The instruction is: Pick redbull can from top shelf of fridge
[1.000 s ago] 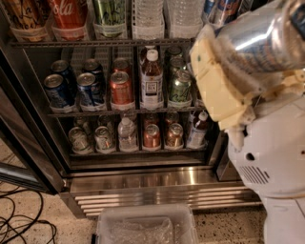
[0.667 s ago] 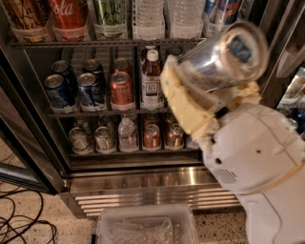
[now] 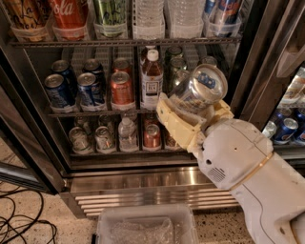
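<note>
The tool (image 3: 193,106) is clamped around the redbull can (image 3: 201,89). One cream finger runs along the can's left and lower side and the other presses in from the right, so the can sits cradled between them. The can is tilted well off upright, with one round end turned up toward the camera. That fits a sideways grip on the body, not a hold from above.

The can hangs in the air in front of the open fridge (image 3: 143,183), level with the middle rack and near its right end. It is well below the top shelf (image 3: 119,43) and touches no rack. The white arm (image 3: 238,162) reaches in from the lower right, which keeps its bulk clear of the dark door frame (image 3: 259,62).

On the top shelf, clear trays hold a red cola can (image 3: 70,14), a green can (image 3: 110,13) and water bottles (image 3: 148,16) in neat rows. Two slim cans (image 3: 224,12) stand at the right end. Blue soda cans (image 3: 59,90), a copper can (image 3: 121,88) and a small bottle (image 3: 151,78) stand on the rack below.

With the can off the shelf and gripped, the pick looks essentially made. The tilt suggests the hold relies on squeeze alone, so a slip is the likeliest trouble.
</note>
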